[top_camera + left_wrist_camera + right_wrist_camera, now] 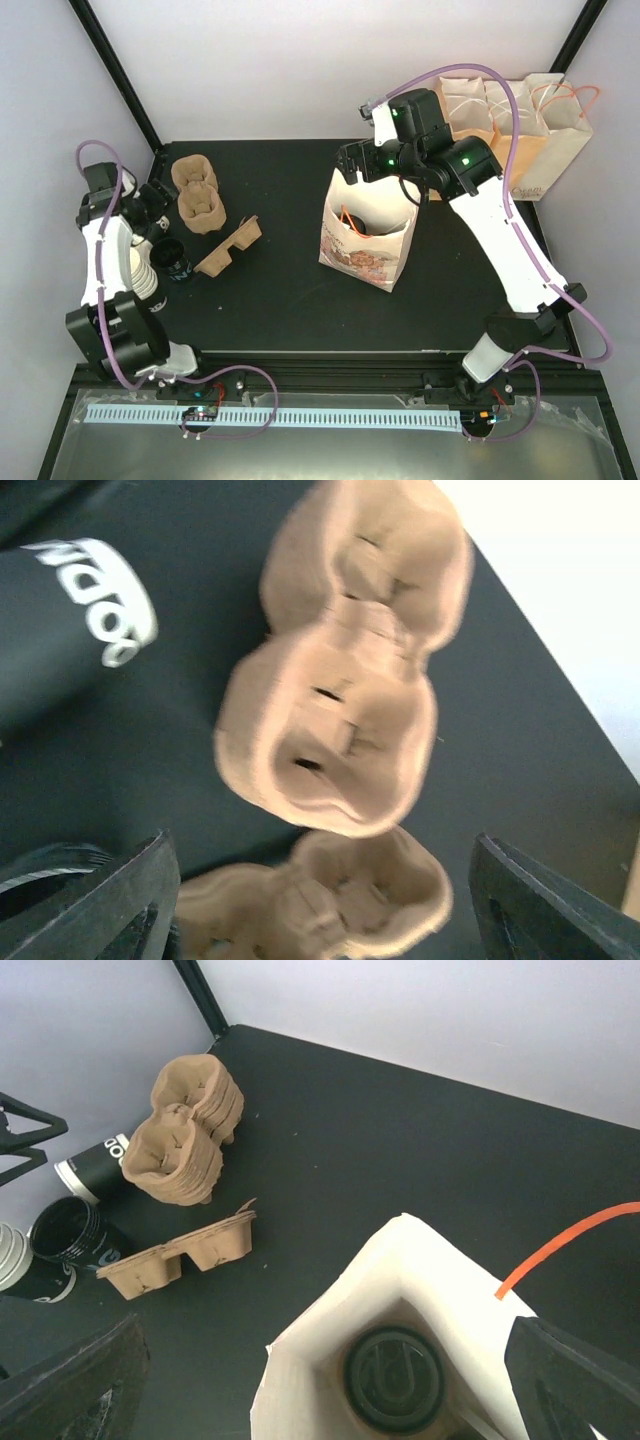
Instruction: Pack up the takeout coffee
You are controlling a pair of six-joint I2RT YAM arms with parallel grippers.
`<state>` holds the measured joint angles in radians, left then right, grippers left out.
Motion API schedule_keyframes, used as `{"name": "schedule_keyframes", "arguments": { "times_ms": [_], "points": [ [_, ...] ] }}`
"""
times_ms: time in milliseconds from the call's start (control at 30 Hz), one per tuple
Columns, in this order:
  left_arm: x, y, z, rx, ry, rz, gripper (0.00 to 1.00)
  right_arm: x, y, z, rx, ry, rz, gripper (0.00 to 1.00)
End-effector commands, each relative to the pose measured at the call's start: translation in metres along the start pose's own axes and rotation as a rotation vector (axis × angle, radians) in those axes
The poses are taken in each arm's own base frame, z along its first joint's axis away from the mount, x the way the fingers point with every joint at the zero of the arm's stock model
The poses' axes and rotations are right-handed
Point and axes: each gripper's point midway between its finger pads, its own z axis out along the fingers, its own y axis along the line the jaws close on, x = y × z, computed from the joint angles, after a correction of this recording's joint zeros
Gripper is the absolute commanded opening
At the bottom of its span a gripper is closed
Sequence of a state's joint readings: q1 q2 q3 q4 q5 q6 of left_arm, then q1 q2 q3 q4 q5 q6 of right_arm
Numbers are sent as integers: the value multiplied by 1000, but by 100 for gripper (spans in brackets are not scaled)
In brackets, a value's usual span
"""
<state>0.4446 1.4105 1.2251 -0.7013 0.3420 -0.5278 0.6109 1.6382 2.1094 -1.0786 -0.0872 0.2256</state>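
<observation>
- Left gripper (pixel 322 880): jaws spread wide and released, grasping nothing; it hovers above the stacked pulp cup carriers (pixel 335 720).
- Right gripper (pixel 325 1340): jaws spread wide, empty, positioned over the open paper bag (pixel 300 1365).
- Takeout coffee (pixel 393 1378): upright inside that bag, lid up.
- Black table (pixel 280 300); white walls (pixel 300 60) surround it.

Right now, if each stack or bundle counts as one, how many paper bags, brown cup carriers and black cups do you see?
Paper bags: 2 (open bag, back bundle)
Brown cup carriers: 2 (stack, loose carrier)
Black cups: 4 (lidded cup in the bag, open stack, printed cup on its side, white-rimmed stack)
Total: 8
</observation>
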Motion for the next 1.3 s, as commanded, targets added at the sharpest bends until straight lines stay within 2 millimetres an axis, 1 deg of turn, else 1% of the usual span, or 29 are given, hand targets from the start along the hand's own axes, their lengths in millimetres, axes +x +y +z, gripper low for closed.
{"name": "schedule_keyframes", "arguments": {
  "times_ms": [0, 100, 167, 200, 267, 300, 333, 400, 467, 500, 567, 600, 633, 667, 700, 767, 800, 833, 867, 900, 933, 1033, 1067, 1100, 1167, 1267],
  "points": [
    [0, -61, -35, 169, -23, 93, 83, -6, 12, -1, -53, -16, -11, 100],
    [1, -87, -62, 202, -39, 143, 84, -11, 24, 0, -83, -44, -26, 100],
    [3, -95, -83, 189, -59, 164, 83, -17, 30, 0, -93, -70, -28, 100],
    [6, -95, -96, 181, -70, 165, 83, -20, 34, 1, -100, -83, -26, 100],
    [13, -87, -120, 138, -103, 147, 85, -26, 40, 1, -108, -110, -26, 100],
    [18, -86, -139, 139, -138, 148, 86, -30, 44, 0, -113, -124, -25, 100],
    [22, -86, -154, 148, -162, 147, 87, -33, 47, 0, -118, -136, -22, 100],
    [31, -87, -186, 174, -213, 106, 88, -37, 65, 2, -162, -150, -29, 100],
    [45, -87, -212, 210, -239, 52, 88, -33, 91, 9, -209, -149, -59, 100],
    [52, -83, -220, 210, -242, 44, 88, -28, 104, 15, -228, -143, -78, 100],
    [65, -69, -230, 165, -251, 54, 89, -14, 135, 29, -272, -139, -117, 100],
    [72, -58, -232, 122, -251, 66, 90, -7, 148, 37, -294, -142, -122, 100],
    [78, -44, -234, 59, -253, 70, 92, -3, 160, 41, -322, -154, -116, 100],
    [80, -30, -240, 2, -283, 68, 93, 2, 170, 45, -341, -164, -109, 100],
    [79, -21, -248, -39, -329, 69, 95, 3, 178, 47, -359, -186, -97, 100],
    [72, 0, -269, -137, -441, 56, 98, 7, 188, 49, -388, -209, -75, 100],
    [71, 6, -277, -172, -474, 46, 99, 10, 191, 50, -400, -215, -64, 100],
    [70, 13, -281, -210, -494, 33, 99, 13, 193, 50, -408, -217, -61, 100],
    [71, 24, -280, -259, -500, 4, 99, 17, 193, 51, -413, -216, -63, 100],
    [72, 34, -274, -304, -493, -21, 99, 20, 191, 50, -409, -220, -65, 100],
    [75, 44, -264, -347, -471, -50, 99, 23, 188, 50, -401, -221, -66, 100],
    [82, 72, -238, -480, -422, -153, 99, 29, 182, 40, -397, -243, -77, 100],
    [79, 77, -238, -503, -449, -175, 99, 29, 179, 35, -392, -250, -84, 100],
    [75, 81, -240, -521, -489, -185, 99, 31, 176, 30, -388, -255, -92, 100],
    [63, 81, -243, -507, -576, -192, 99, 35, 170, 17, -384, -275, -108, 100],
    [48, 76, -235, -489, -611, -178, 99, 45, 156, -6, -382, -332, -120, 100]
  ]
}}
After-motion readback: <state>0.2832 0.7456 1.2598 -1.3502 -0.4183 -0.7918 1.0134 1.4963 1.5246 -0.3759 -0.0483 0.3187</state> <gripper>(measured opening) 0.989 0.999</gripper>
